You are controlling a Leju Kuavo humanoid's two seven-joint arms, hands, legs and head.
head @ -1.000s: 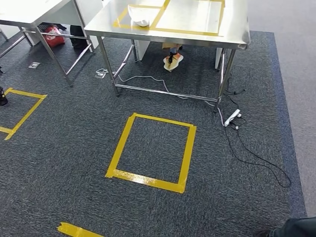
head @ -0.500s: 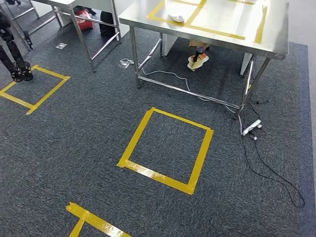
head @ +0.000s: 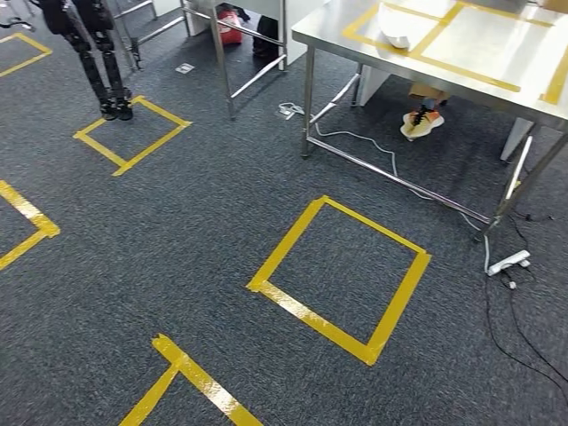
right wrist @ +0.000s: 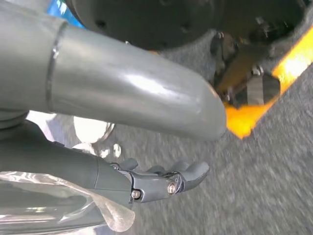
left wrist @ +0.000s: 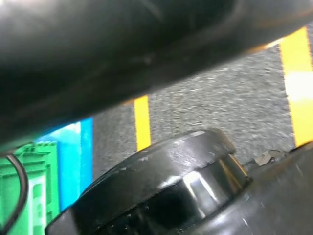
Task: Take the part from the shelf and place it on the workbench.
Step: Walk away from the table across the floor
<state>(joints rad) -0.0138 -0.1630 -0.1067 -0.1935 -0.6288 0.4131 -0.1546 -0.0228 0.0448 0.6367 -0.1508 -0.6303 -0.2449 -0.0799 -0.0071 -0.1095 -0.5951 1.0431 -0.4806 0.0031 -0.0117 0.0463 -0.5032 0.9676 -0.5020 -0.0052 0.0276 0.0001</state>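
We are crossing the carpet toward a shelf we are not yet seeing, our right hand [right wrist: 162, 181] hanging with fingers apart and empty, left hand untellable, while a white part [head: 395, 24] is lying on the workbench [head: 469, 67] at 1 o'clock.

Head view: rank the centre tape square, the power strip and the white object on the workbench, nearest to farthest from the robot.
1. Tape square: floor, centre.
2. Power strip: floor, right, beside the table leg.
3. White object: on the workbench, far side.
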